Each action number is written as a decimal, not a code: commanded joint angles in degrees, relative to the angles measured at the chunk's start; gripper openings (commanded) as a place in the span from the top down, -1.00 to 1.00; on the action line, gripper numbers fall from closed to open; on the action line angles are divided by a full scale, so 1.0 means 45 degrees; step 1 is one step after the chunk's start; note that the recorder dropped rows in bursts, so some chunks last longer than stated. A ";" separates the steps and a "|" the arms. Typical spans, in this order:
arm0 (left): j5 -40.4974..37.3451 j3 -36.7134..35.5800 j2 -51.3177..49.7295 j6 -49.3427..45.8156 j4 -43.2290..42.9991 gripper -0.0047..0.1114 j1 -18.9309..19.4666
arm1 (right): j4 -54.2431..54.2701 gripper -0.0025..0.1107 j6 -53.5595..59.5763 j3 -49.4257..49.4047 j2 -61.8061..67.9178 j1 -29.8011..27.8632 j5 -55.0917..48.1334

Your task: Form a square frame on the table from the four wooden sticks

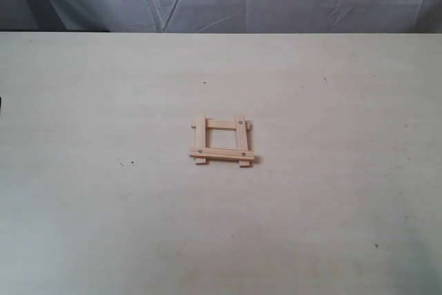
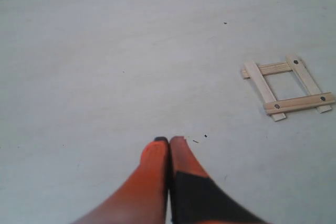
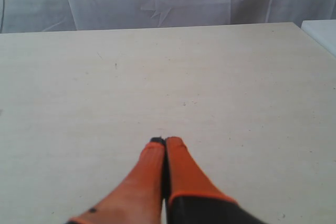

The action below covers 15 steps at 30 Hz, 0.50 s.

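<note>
With the frame (image 1: 222,141) sitting in the middle of the bench (image 1: 83,226), clear of every edge, and both jaws closed and empty, I feared a careless sweep of either could scatter its loose sticks (image 1: 222,155).

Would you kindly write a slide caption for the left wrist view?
Shut left hand over the table, apart from the assembled square frame.

Square frame (image 1: 222,140) of four overlapping sticks, mid-table (image 1: 103,226).
</note>
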<state>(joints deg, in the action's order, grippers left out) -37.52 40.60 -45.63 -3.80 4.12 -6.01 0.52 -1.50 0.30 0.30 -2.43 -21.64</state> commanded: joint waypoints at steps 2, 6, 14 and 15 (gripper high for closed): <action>0.0061 -0.0051 0.0045 -0.0006 -0.0081 0.92 0.0036 | 0.0012 0.96 -0.0054 -0.0066 -0.0067 -0.0051 0.0202; 0.0113 -0.0289 0.0669 0.0021 -0.0354 0.92 0.0148 | 0.0012 0.96 -0.0054 -0.0066 -0.0067 -0.0051 0.0156; 0.2242 -0.3356 0.4295 0.0086 -0.0482 0.92 0.0699 | 0.0012 0.96 -0.0054 -0.0066 -0.0067 -0.0051 0.0156; 0.2493 -0.3856 0.4877 0.0086 -0.0611 0.92 0.0754 | 0.0012 0.96 -0.0054 -0.0066 -0.0067 -0.0051 0.0156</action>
<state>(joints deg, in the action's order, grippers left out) -30.12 28.11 -29.58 -3.70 2.58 -3.30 0.52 -1.50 0.30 0.30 -2.43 -21.64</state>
